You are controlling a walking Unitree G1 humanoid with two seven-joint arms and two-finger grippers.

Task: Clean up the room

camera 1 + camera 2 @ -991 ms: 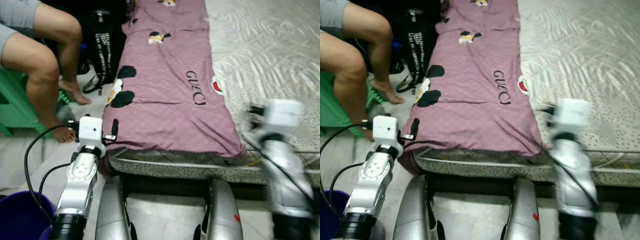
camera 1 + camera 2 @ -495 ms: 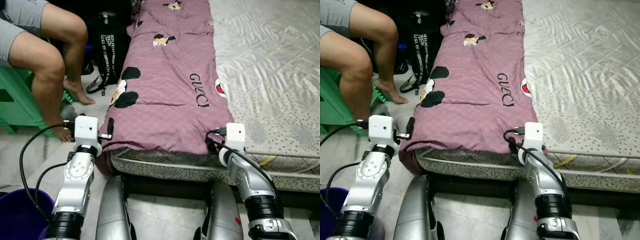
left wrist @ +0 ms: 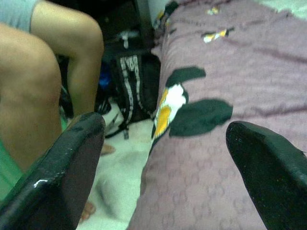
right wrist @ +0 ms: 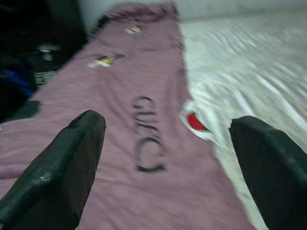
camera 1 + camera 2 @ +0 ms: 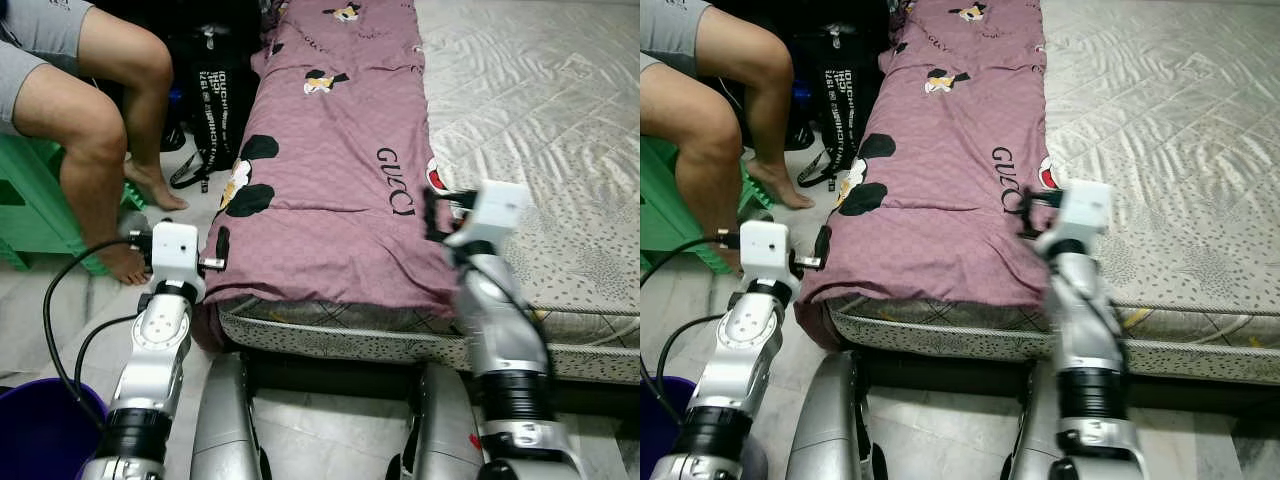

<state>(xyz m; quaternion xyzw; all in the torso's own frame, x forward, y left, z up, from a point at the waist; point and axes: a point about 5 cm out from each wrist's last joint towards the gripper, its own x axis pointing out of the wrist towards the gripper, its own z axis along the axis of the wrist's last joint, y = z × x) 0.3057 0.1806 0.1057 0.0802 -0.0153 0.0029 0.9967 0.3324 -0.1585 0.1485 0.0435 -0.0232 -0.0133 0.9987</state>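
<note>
Purple blanket (image 5: 330,170) is soft, light and floppy: it will drape and drag, not lift as one piece. Best hold, I judge, is the near hem where it hangs over the mattress (image 5: 560,130) edge, pinching a fold at each corner.

It lies lengthwise along the left strip of the bed, printed with black lettering and cartoon patches, near end slightly rumpled.

My left end effector (image 3: 165,158) is wide open, empty, at the blanket's near left corner. My right end effector (image 4: 163,158) is wide open, empty, above the lettering.

A person's legs (image 5: 90,110) and a black bag (image 5: 215,90) are beside the bed.
</note>
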